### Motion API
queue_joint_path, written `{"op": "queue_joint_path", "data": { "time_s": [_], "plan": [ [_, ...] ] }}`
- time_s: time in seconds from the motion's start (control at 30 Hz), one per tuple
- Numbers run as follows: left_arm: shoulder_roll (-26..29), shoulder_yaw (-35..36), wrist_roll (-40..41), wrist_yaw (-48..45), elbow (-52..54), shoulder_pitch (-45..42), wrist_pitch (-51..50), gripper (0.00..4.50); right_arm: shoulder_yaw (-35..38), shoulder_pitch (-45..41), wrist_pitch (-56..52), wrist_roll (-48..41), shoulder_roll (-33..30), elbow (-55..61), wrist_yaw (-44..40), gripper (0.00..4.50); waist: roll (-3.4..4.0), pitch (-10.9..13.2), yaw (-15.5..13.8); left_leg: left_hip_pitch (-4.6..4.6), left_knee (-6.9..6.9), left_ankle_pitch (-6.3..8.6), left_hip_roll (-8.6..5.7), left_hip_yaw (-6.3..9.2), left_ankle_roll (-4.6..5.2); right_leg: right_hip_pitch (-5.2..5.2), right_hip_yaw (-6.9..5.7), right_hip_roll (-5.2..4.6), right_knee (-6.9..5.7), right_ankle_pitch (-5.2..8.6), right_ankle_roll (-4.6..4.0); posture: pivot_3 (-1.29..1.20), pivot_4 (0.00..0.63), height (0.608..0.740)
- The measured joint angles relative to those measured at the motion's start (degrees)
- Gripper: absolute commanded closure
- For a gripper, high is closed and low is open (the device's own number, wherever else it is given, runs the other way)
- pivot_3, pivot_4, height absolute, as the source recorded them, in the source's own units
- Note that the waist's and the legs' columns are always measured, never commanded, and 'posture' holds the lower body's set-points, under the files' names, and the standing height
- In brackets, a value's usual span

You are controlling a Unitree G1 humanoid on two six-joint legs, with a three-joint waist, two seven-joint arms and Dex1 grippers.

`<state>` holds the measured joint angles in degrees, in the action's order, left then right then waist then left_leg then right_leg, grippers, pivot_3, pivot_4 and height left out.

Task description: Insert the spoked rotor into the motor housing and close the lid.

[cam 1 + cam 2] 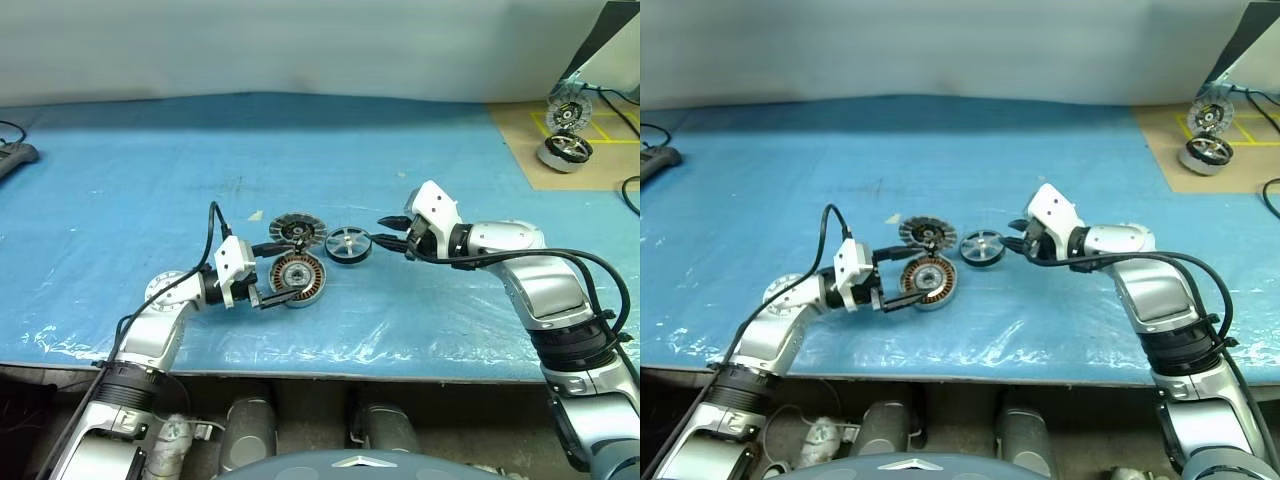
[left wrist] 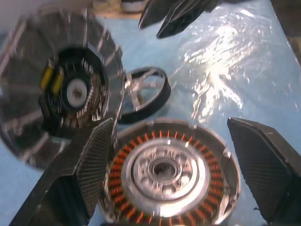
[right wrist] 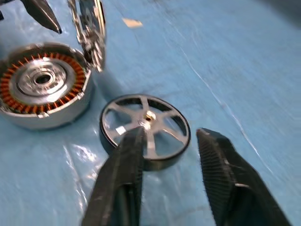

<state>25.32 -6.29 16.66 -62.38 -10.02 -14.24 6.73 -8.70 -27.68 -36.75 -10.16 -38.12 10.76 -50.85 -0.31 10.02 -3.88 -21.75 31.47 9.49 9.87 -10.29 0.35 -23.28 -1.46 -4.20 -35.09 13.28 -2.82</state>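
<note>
The motor housing [image 1: 298, 279] lies flat on the blue mat with its copper windings [image 2: 141, 141] facing up. My left gripper [image 1: 288, 270] is open, one finger on each side of the housing. The lid [image 1: 298, 231] stands tilted on its edge just behind the housing, its ribbed face and dark centre [image 2: 61, 89] turned toward my left wrist. The spoked rotor [image 1: 348, 245] lies flat on the mat to the right of both. My right gripper [image 3: 171, 134] hovers just right of and above the rotor [image 3: 146, 129], open, with nothing between its fingers.
A brown board [image 1: 520, 150] at the back right carries two more motor parts [image 1: 565, 150]. A dark device [image 1: 12, 157] lies at the far left edge. The blue mat's front edge [image 1: 300, 372] runs close below both arms.
</note>
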Motion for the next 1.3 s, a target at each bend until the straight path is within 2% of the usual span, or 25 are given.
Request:
{"op": "queue_joint_path", "data": {
  "time_s": [0.07, 0.4, 0.67, 0.97, 1.03, 1.23, 1.3],
  "plan": [
    [0.0, 0.0, -0.7, -0.9, -4.4, -0.2, 3.6, 0.34, -1.5, -1.3, 0.1, 0.2, 0.2, -1.0, -0.7, 1.07, 0.00, 0.0, -0.1, -0.03, 0.00, 0.00, -0.01, 0.00, 0.01, -0.01, -0.01, 0.00, 0.01, 0.00, 0.00, 0.00, 0.150, 0.740],
    [-0.2, 1.7, 0.2, -2.3, -8.8, -0.3, 9.0, 0.34, -5.2, -7.9, 0.7, -0.3, 4.8, -4.7, -3.0, 1.07, 0.00, 0.0, -0.2, -0.03, 0.16, 0.00, 0.02, 0.01, 0.02, 0.02, -0.01, -0.01, -0.14, -0.01, -0.01, 0.00, 0.150, 0.740],
    [1.1, 2.5, 1.2, -2.5, -6.4, 1.5, 6.1, 0.34, -10.1, -10.3, 5.7, 5.8, 8.3, -23.3, -1.5, 1.07, 0.01, 0.0, -0.2, -0.12, 0.21, 0.00, 0.02, 0.01, 0.01, -0.04, -0.02, -0.01, -0.15, -0.01, -0.02, 0.00, 0.150, 0.740],
    [2.8, 2.5, 1.4, -2.1, -1.1, 3.6, 1.4, 0.34, -10.8, -10.5, 7.3, 8.8, 8.7, -23.4, -2.2, 1.07, 0.01, 0.0, -0.2, -0.04, 0.28, 0.00, 0.03, 0.01, 0.01, 0.03, -0.02, -0.02, -0.23, -0.01, -0.02, 0.00, 0.150, 0.740],
    [2.8, 2.5, 1.4, -2.1, -1.0, 3.4, 1.2, 0.34, -11.2, -10.0, 8.5, 9.3, 8.1, -22.7, -3.1, 1.44, 0.00, 0.0, -0.2, -0.03, 0.28, 0.00, 0.04, 0.01, 0.01, 0.04, -0.02, -0.01, -0.23, -0.01, -0.02, 0.00, 0.150, 0.740],
    [2.8, 2.5, 1.4, -2.1, -0.8, 2.8, 0.0, 0.34, -10.6, -8.5, 9.2, 9.7, 6.7, -19.3, -4.3, 3.09, -0.02, 0.0, -0.1, 0.05, 0.28, 0.00, 0.04, 0.01, 0.01, 0.09, -0.01, -0.01, -0.23, -0.01, -0.02, 0.00, 0.150, 0.740],
    [2.8, 2.5, 1.4, -2.1, -0.5, 2.7, -0.4, 0.34, -10.4, -8.1, 9.1, 10.0, 6.6, -18.5, -4.3, 3.25, -0.03, 0.0, 0.0, 0.13, 0.28, 0.01, 0.06, 0.01, 0.01, 0.14, -0.01, -0.01, -0.26, -0.01, -0.02, 0.00, 0.150, 0.740]
  ]
}}
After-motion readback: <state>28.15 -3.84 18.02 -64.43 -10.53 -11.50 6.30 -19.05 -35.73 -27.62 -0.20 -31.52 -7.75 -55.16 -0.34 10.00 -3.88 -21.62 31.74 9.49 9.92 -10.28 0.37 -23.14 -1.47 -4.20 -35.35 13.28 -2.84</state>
